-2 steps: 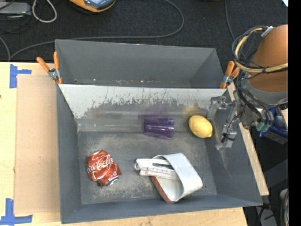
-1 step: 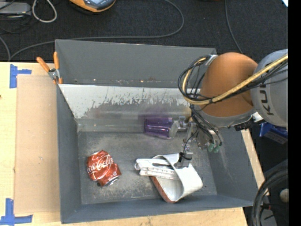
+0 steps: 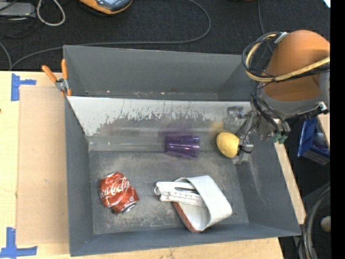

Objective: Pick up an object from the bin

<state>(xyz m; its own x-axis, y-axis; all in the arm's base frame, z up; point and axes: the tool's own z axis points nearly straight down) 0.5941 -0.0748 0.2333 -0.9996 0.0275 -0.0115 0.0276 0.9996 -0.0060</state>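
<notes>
The tool point(image 3: 243, 139) is down inside the bin point(image 3: 151, 80), at its right end, low against the sloping right wall. From here I cannot tell whether it is open or closed. Above it sits the arm's round orange cover point(image 3: 296, 63), with cables looped around it.

Just to the left of the tool, right up against it, lies a yellow lemon point(image 3: 227, 144) on the bin floor near the back wall. I cannot say whether the tool grips it.

A little further left along the same back edge, a purple cup point(image 3: 182, 145) lies on its side, near the lemon but apart from it.

Toward the front, in the middle, a white curved piece point(image 3: 211, 198) lies over something reddish-brown, with a flat white strip point(image 3: 178, 192) sticking out to its left.

Off in the front left corner, well away from the tool, is a crushed red cola can point(image 3: 117, 192).
</notes>
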